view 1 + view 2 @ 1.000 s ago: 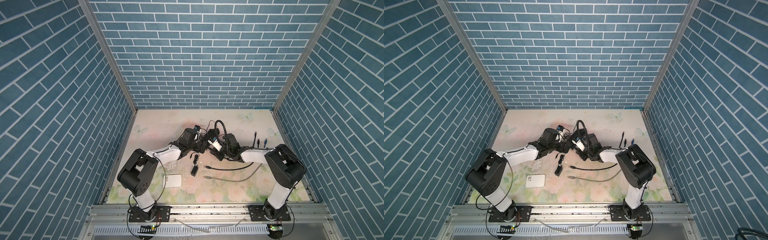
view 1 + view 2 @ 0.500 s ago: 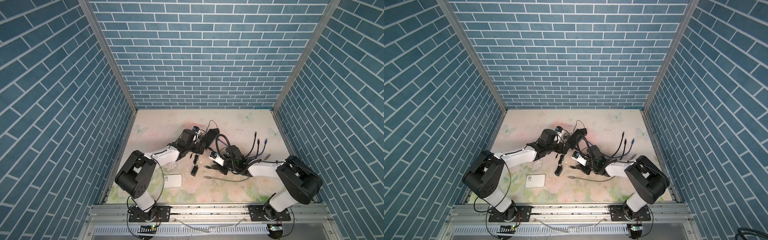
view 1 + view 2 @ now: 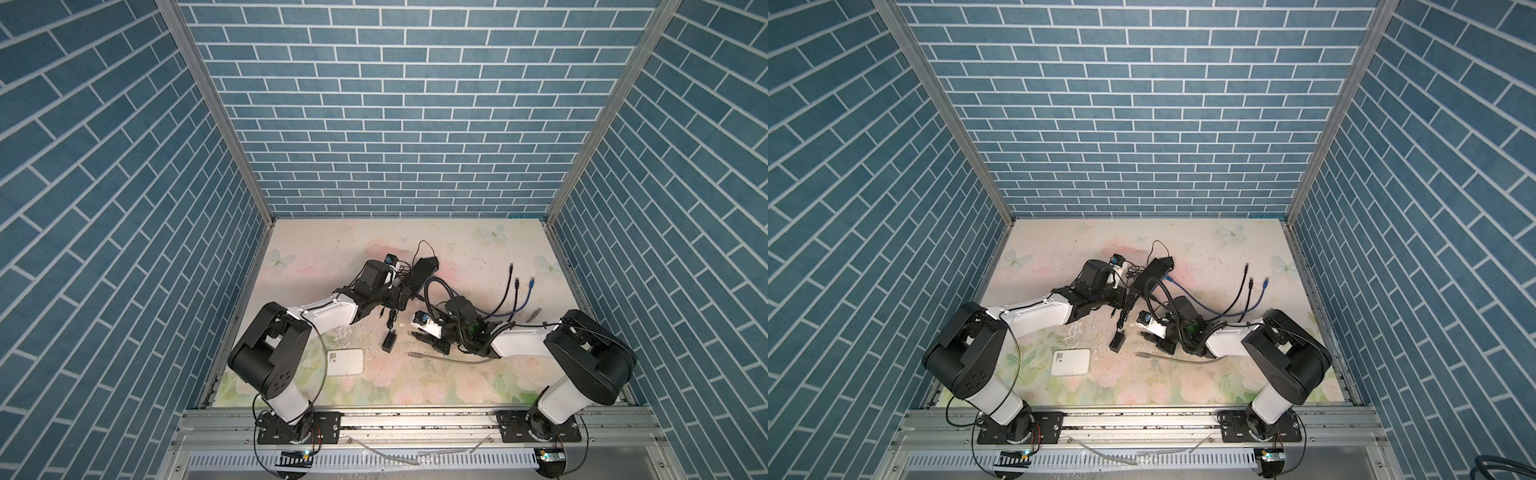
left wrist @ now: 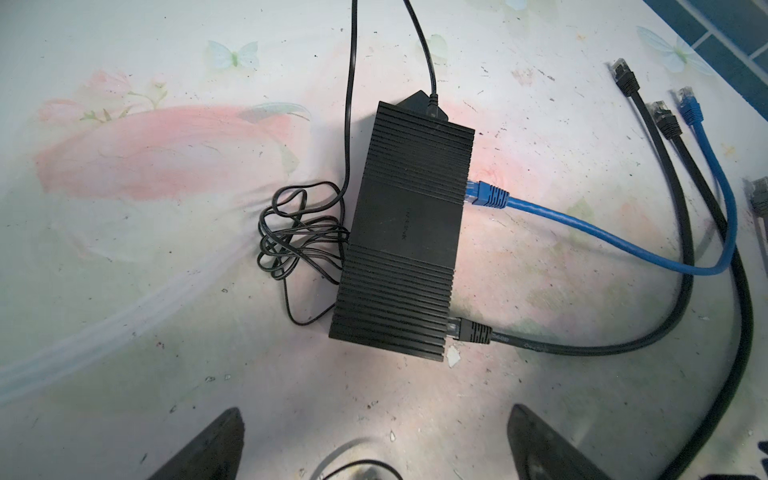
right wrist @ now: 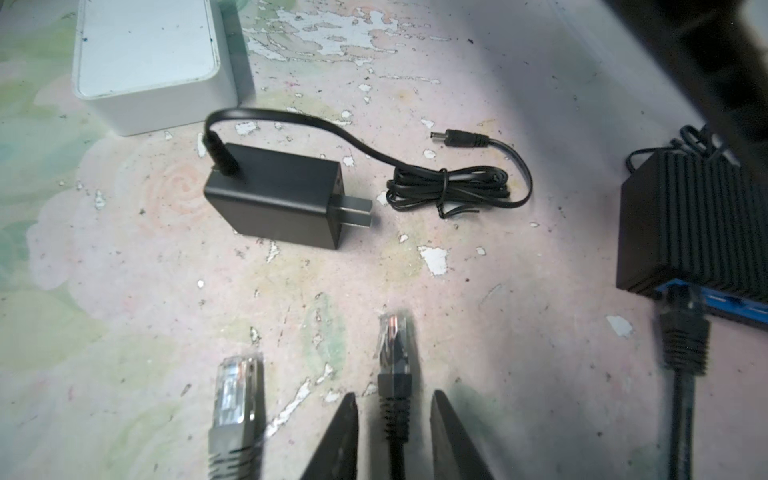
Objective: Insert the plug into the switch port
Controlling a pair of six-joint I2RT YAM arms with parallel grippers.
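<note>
The black ribbed switch (image 4: 405, 232) lies on the floral mat, seen in both top views (image 3: 422, 272) (image 3: 1152, 272). A blue plug (image 4: 486, 195) and a black plug (image 4: 469, 330) sit in ports on one side. My left gripper (image 4: 374, 411) hovers open just short of the switch's end, with nothing between its fingers. My right gripper (image 5: 392, 399) is low over the mat, in front of the switch (image 5: 698, 224). It is closing around a black network plug (image 5: 395, 353), whose clear tip sticks out past the fingertips.
A grey plug (image 5: 237, 386) lies beside the right gripper. A black power adapter (image 5: 282, 203) with bundled cord and a white box (image 5: 149, 54) sit on the mat in front. Loose black and blue plug ends (image 4: 665, 120) lie to the right of the switch.
The right arm has drawn back from the switch towards the front, coming to the black plug on the mat. The left gripper stays open by the switch.
</note>
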